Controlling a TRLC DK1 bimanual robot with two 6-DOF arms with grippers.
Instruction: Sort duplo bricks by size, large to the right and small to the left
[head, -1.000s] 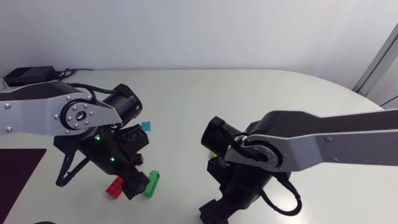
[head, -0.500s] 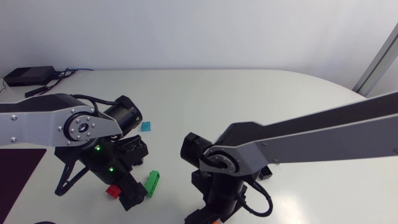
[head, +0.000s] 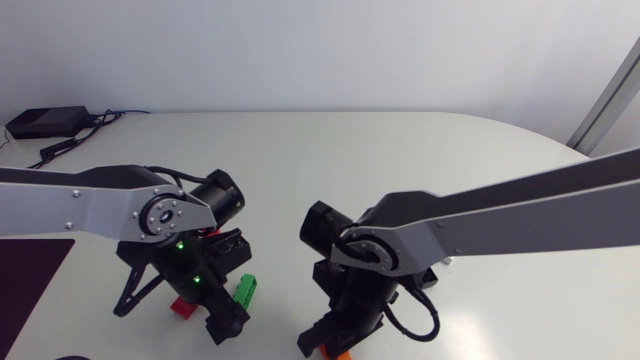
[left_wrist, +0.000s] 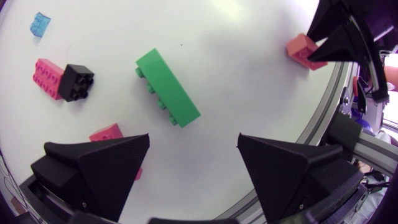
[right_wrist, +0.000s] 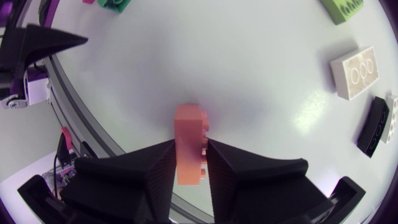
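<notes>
My right gripper is shut on a salmon-orange brick at the table's front edge; in the head view the brick peeks out under that gripper. My left gripper stands open just above the table, with a long green brick lying ahead of its fingers. A red brick lies partly under one finger. Further ahead a pink brick touches a small black one, and a small light-blue brick lies beyond. The head view shows the green brick and the red brick beside the left gripper.
To the side of my right gripper lie a lime brick, a cream-white brick and a black brick. The table's front edge runs close under both grippers. A dark mat lies at the front left.
My right gripper has closed on the salmon-orange brick after moving left along the front edge. The left arm has lowered its open gripper over the green and red bricks.
</notes>
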